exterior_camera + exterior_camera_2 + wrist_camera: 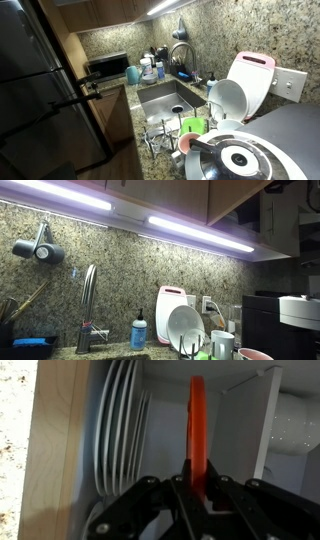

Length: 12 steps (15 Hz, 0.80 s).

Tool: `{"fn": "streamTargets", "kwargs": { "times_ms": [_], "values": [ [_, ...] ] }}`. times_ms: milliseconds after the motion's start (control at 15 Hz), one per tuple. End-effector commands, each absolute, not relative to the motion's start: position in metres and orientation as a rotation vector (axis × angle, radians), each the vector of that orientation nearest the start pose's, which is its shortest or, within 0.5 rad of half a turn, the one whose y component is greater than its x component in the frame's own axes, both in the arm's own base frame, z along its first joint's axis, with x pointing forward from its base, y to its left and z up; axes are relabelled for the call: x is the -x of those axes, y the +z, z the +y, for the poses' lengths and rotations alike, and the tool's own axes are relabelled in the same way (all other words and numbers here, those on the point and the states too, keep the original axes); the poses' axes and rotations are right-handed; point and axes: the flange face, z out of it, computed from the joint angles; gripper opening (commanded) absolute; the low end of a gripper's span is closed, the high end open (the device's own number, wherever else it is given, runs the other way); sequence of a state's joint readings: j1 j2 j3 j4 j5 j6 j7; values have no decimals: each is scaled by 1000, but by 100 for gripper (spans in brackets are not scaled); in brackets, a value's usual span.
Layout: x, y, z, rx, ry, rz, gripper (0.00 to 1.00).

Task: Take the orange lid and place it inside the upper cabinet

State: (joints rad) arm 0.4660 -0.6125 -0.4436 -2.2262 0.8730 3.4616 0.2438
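Since the wrist view is the only one showing the action, I'll start there: the fingers [222, 488] come up from the bottom edge and pinch the orange lid [197, 430] by its near rim. The lid is held flat, about level. It's inside the cabinet [60, 450], whose wooden bottom edge is on the left, and a stack of white plates [115, 430] lies flat between that edge and the lid, not touching it.

In an exterior view, the fridge [35, 80] fills the left, with the sink [165, 100], faucet [183, 55] and a green cup [193, 127] down on the tabletop [128, 100]. The cabinet [110, 10] runs along the top. I can't make out the arm.

In an exterior view looking up from below, the cabinet [190, 192] hangs over the light strips [200, 235], and a door panel [240, 205] looks swung out. There's a dark shape beside it, too cropped to tell.
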Motion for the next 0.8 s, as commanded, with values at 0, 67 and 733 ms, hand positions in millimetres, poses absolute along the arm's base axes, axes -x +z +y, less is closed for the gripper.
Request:
{"fn": "streamTargets", "kwargs": {
  "times_ms": [0, 67, 733],
  "values": [
    [-407, 733, -162, 1222, -1526, 1240, 4],
    [-411, 732, -163, 1218, -1522, 1247, 4],
    [-444, 735, -177, 1192, -1537, 1309, 4]
  ]
}}
